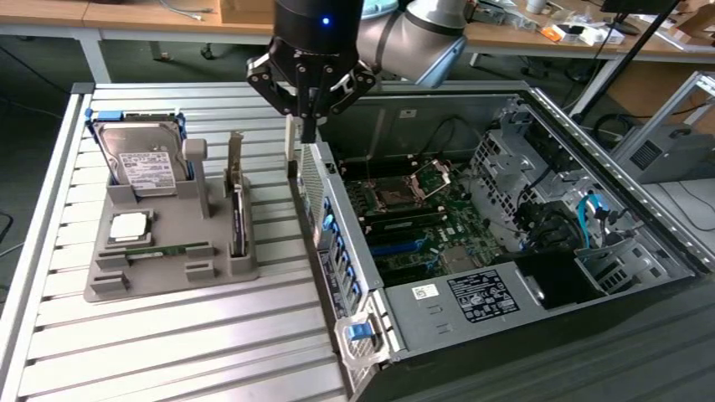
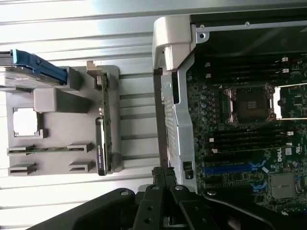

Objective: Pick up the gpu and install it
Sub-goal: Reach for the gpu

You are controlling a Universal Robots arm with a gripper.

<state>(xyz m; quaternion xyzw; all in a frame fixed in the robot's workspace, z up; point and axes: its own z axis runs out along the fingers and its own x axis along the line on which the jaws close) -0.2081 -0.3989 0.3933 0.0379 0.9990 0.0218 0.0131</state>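
The gpu [image 1: 237,201] stands on edge in the right-hand slot of a grey holder [image 1: 156,285], its silver bracket pointing up. In the wrist view the gpu [image 2: 105,124] shows a green board edge with a black cooler beside it. My gripper [image 1: 310,126] hangs shut with nothing between its fingers, above the near wall of the open computer case [image 1: 369,335] and to the exterior view's right of the gpu, apart from it. The wrist view has the gripper [image 2: 163,173] over the case's rear edge. The motherboard [image 2: 240,134] lies exposed inside, with a blue slot [image 2: 230,168].
The holder also carries a hard drive [image 1: 143,159] with a white label, a processor chip [image 1: 129,226] and a memory stick [image 1: 167,249]. All stand on a slatted aluminium table [image 1: 167,352]. Cables and drive cages fill the case's far side [image 1: 558,218].
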